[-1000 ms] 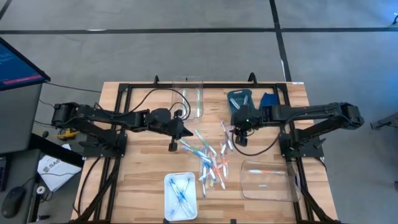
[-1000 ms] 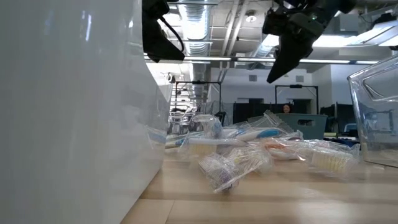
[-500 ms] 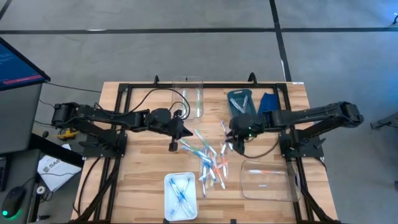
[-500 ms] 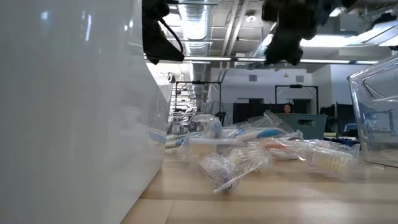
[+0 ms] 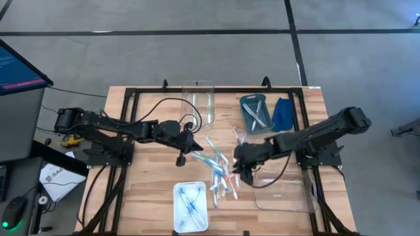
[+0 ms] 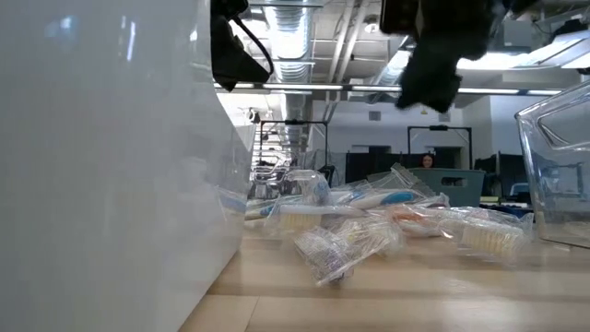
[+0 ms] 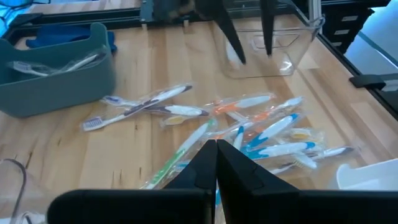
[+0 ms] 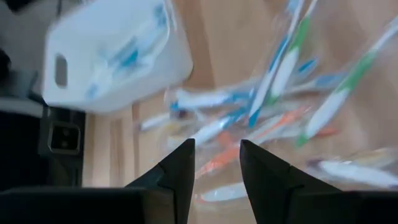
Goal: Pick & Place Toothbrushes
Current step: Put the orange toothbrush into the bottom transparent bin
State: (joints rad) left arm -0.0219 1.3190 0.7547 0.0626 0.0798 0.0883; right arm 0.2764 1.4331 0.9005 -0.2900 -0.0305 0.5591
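Note:
The toothbrushes (image 5: 222, 172) lie in a loose pile on the wooden table, most of them in clear wrappers, with green, blue and orange parts (image 7: 249, 130) (image 8: 280, 106) (image 6: 387, 221). My right gripper (image 5: 240, 172) (image 8: 216, 149) hangs open above the right side of the pile and touches nothing. Its fingers show far off in the left wrist view. My left gripper (image 5: 182, 157) (image 7: 216, 149) is shut and empty, left of the pile and above the table.
A white tray (image 5: 177, 196) (image 8: 112, 56) near the front edge holds blue toothbrushes. A clear container (image 5: 282, 190) (image 7: 273, 50) stands right of the pile. At the far side are a teal bin (image 5: 244, 108) with toothbrushes, a blue cloth (image 5: 283, 113) and another clear container (image 5: 200, 105).
My right gripper has left the spot beside the teal bin, moving toward the table's near edge and leftward until it is over the pile, still open. The toothbrushes have not moved.

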